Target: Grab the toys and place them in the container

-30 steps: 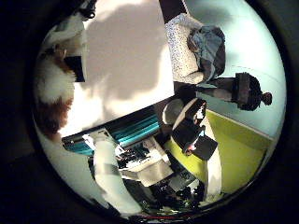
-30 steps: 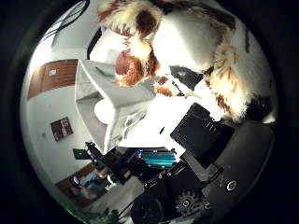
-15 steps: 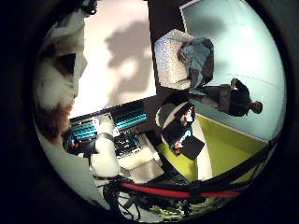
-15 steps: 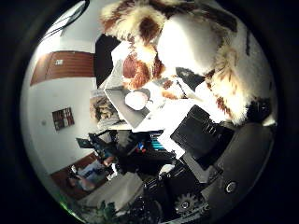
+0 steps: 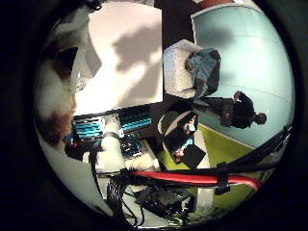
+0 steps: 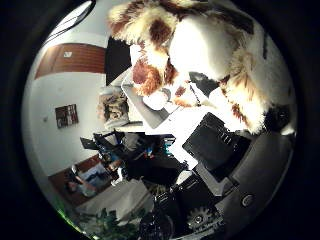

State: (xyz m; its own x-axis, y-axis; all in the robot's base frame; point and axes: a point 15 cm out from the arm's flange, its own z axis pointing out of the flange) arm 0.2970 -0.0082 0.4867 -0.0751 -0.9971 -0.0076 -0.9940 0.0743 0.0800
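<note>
A brown and white plush toy (image 6: 210,55) lies close against my palm and fills much of the thumb side view. Its fur also shows in the little finger side view (image 5: 53,96). My right hand (image 6: 215,147) is shut on it, black finger parts curling in beside the fur. The toy hangs clear of the white table (image 5: 130,53). A white open container (image 6: 145,110) stands below and beyond the toy, with a pale round thing inside it. Most of the toy's body is cut off by the edge of each view.
A white armchair (image 5: 180,72) and a green floor area (image 5: 226,149) lie beyond the table's edge. A light armchair with a patterned bundle on it stands behind the container. A potted plant (image 6: 107,225) is lower down in the room.
Both views have swung, so the hand has turned and moved. The plush toy keeps its place against the palm. The white container looks smaller and farther off than a second ago.
</note>
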